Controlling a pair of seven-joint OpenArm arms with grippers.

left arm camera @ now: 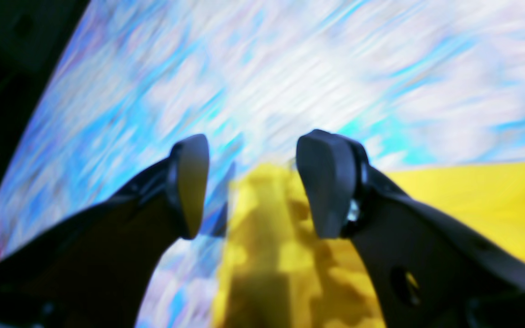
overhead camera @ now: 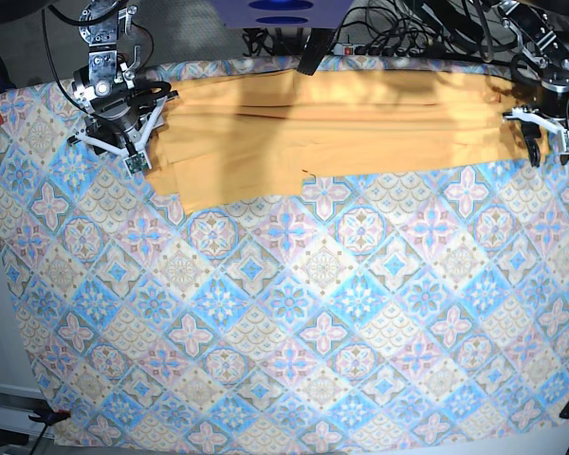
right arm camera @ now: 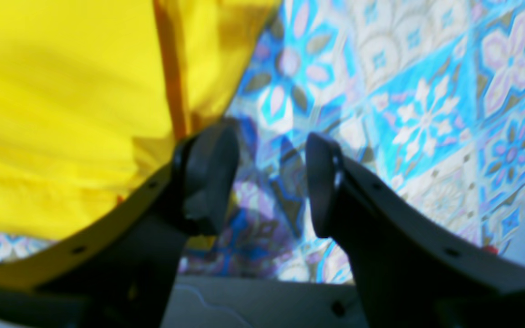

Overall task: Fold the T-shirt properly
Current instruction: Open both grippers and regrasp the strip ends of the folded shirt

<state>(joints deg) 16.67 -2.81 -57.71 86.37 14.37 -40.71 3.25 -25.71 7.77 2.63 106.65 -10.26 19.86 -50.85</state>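
Left wrist view: the left gripper (left arm camera: 252, 187) has its jaws standing apart with nothing between the pads. The mustard T-shirt (left arm camera: 472, 205) lies below and to one side of the fingers, a rumpled edge of it running under the gap. The patterned tablecloth (left arm camera: 290, 68) beyond is smeared with motion blur, so fine detail there cannot be read.

Right wrist view: the right gripper (right arm camera: 271, 177) also has its jaws parted and empty. The T-shirt (right arm camera: 62, 114) sits beside and under the inner finger, its reddish seam (right arm camera: 171, 68) running toward that fingertip; between the pads only tablecloth (right arm camera: 426, 114) shows.

Base view: the T-shirt (overhead camera: 341, 133) is stretched as a long band along the far edge of the tablecloth (overhead camera: 284, 332), with the right gripper (overhead camera: 114, 118) at one end and the left gripper (overhead camera: 548, 128) at the other, each near the fabric's edge.

The risk, as I judge it: either gripper may close on tablecloth along with shirt, or catch only one layer, so a lift would drag the cloth or leave the fold crooked.
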